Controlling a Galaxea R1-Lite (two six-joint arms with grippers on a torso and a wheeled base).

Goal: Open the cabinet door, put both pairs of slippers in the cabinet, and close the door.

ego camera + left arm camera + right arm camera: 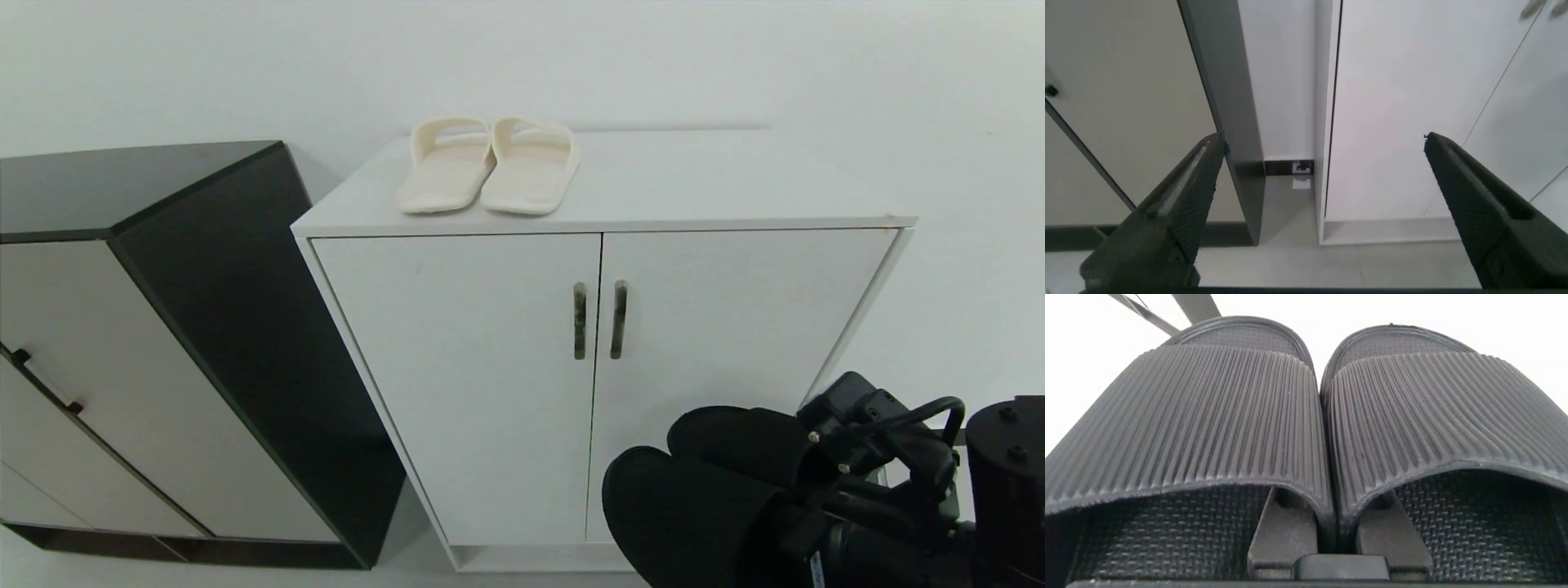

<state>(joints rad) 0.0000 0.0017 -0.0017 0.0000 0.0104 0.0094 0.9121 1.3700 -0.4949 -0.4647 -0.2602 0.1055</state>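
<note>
A pair of cream slippers [488, 167] lies side by side on top of the white cabinet [718, 188], toward its left. Both cabinet doors are shut; two dark vertical handles [580, 321] [619, 319] meet at the centre seam. My right gripper [816, 465] hangs low in front of the right door, shut on a pair of black ribbed slippers [710, 482]. In the right wrist view its fingers [1282, 535] pinch the black slippers' [1315, 425] adjoining inner walls. My left gripper [1323, 143] is open and holds nothing, low down facing the white cabinet's left edge [1331, 122].
A black cabinet [163, 188] with pale doors stands close to the left of the white one; a narrow gap [1290, 167] with a wall socket separates them. A plain wall runs behind both. Bare floor lies at the cabinets' feet.
</note>
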